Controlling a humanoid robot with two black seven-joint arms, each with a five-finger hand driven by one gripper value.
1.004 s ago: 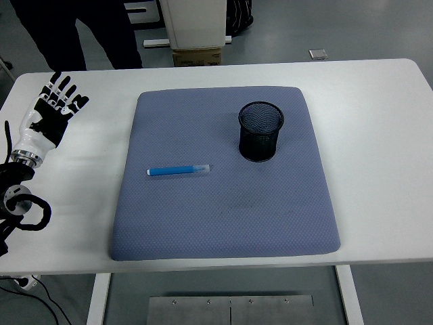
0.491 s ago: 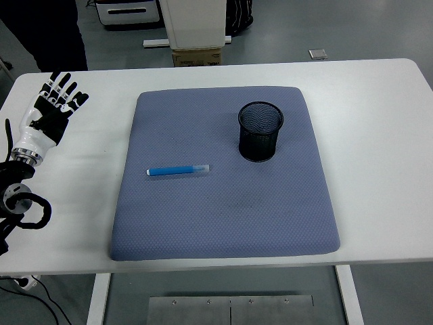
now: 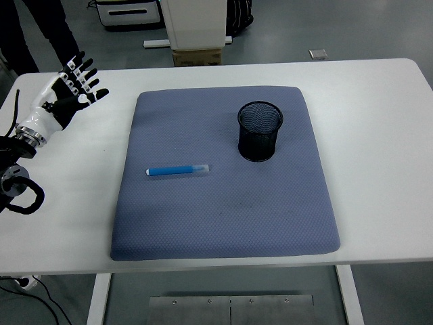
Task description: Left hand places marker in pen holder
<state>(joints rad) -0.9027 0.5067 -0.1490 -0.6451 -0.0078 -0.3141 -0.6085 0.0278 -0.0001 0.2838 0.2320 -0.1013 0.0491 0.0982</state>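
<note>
- Tabletop: white, spanning the whole view, near edge at the bottom. It carries the mat; bare surface lies to either side.
- Mat: blue-grey padded square, flat, centred on the tabletop. Both task items sit on it.
- Left arm and hand: the arm enters from the left edge. The hand is raised over the bare tabletop at the far left, off the mat. Fingers spread and released, grasping nothing.
- Right hand: not in view.
- Holder: black mesh cup, upright, on the far right part of the mat. Mouth open and facing up; nothing visible inside.
- Marker: blue barrel with a paler, clear-looking end toward the right. It lies flat on the mat, roughly parallel to the near edge, left of and nearer than the holder, well apart from it. It is also well apart from the hand.
- Person: dark trouser legs at the top left, beyond the tabletop's far edge, clear of the work area.
- Step in hand, by judgement: the approach. The marker is untouched and no grasp is begun; the task is at its very start.
- Next move, by judgement: the hand must travel right and toward the near edge, onto the mat, and come down over the marker's barrel with fingers set across it.
- Caution, by judgement: the marker lies low on a soft surface and is round, so it may roll if nudged. Once lifted it must be tipped upright to enter the holder's mouth.
</note>
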